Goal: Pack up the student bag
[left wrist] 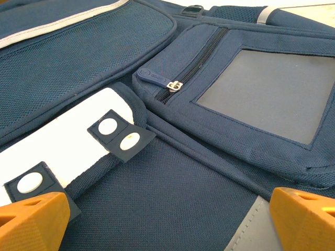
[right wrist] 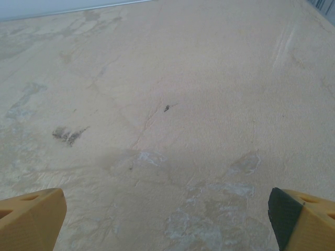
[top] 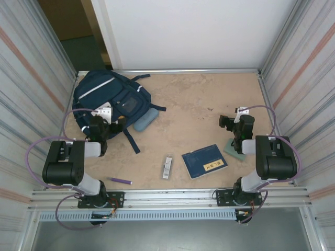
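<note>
**Item: student bag (top: 112, 99).** Lay flat in the far-left corner of the bench (top: 209, 99), front pockets and grey patch facing up. Its dark straps trailed toward the near side. Its long axis appeared to run roughly left to right along the far edge, though the overhead view made this hard to fix. Whether the main compartment was unzipped could not be made out.

**Left pincer (left wrist: 167, 225).** Jaws spread fully, gripping nothing. Poised low over the near edge of the bag, with the fabric directly beneath and ahead. The front pocket's zip pull (left wrist: 174, 85) lay straight ahead of it, slightly beyond the white snap tabs (left wrist: 119, 134).

**Right pincer (right wrist: 167, 222).** Jaws spread fully, empty. Faced bare bench on the right side, well apart from the bag.

**Loose contents on the bench:**
- oblong blue-grey case (top: 145, 120), touching the bag's near-right side
- blue notebook (top: 204, 160), near centre-right
- narrow pale strip (top: 167, 167) beside the notebook
- purple pen (top: 121, 180) near the left base

**Assessment:** The left arm was much the nearer to the bag, so opening it would likely fall to that arm. The notebook lay closer to the right arm.
</note>
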Motion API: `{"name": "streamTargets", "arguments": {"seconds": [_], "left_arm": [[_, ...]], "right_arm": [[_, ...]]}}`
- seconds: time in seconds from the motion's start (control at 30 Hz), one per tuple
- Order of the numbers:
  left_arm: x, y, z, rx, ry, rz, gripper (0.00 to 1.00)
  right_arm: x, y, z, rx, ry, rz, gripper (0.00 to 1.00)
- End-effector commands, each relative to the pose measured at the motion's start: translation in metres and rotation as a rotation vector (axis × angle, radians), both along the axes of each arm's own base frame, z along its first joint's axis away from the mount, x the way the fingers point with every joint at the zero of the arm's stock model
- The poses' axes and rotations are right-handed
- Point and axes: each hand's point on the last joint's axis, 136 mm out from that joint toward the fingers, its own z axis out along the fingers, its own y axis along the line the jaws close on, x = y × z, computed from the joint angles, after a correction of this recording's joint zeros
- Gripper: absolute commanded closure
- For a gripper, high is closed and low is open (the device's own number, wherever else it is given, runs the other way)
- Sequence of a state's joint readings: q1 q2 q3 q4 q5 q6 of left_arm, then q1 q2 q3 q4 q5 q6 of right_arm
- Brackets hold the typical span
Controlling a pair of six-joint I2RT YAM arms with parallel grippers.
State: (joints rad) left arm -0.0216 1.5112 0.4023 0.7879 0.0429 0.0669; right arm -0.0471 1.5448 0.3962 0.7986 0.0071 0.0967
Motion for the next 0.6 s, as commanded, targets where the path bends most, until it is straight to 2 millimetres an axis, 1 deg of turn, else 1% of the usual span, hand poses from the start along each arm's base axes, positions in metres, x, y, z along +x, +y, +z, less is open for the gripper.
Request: {"name": "streamTargets", "arguments": {"seconds": [0.0,0.07,0.17,0.2,0.23,0.3,0.37,0.47,0.5,0.57], "left_arm": [[0.003,0.0,0.004,0.012,-0.01,-0.006,0.01],[0.004,0.0,0.004,0.01,-0.011,-0.011,0.01],[0.003,0.001,0.004,0.0,-0.01,-0.014,0.01],[0.003,0.0,0.004,-0.001,-0.012,-0.015,0.01],[0.003,0.001,0.005,0.0,-0.015,-0.013,0.01],[0.003,-0.004,0.011,0.022,-0.027,-0.023,0.01],[-0.002,-0.012,0.025,0.08,-0.036,-0.021,0.01],[-0.009,-0.015,0.042,0.091,0.013,0.004,0.01],[-0.012,-0.016,0.05,0.079,0.008,0.014,0.01],[-0.021,-0.03,0.069,0.064,-0.026,-0.025,0.01]], "right_arm": [[0.004,-0.005,0.007,-0.001,-0.016,-0.029,0.01],[0.003,-0.004,0.007,-0.004,-0.017,-0.028,0.01],[0.003,-0.017,0.023,-0.005,-0.022,-0.102,0.01],[-0.001,-0.02,0.027,0.013,0.023,-0.117,0.01],[-0.002,-0.021,0.035,0.03,0.031,-0.122,0.01],[-0.009,-0.017,0.054,0.046,-0.002,-0.111,0.01],[-0.014,-0.013,0.07,0.071,-0.007,-0.113,0.01],[-0.021,0.001,0.093,0.102,-0.014,-0.077,0.01],[-0.023,0.012,0.101,0.12,-0.017,-0.038,0.01],[-0.028,0.032,0.112,0.139,-0.024,0.026,0.01]]}}
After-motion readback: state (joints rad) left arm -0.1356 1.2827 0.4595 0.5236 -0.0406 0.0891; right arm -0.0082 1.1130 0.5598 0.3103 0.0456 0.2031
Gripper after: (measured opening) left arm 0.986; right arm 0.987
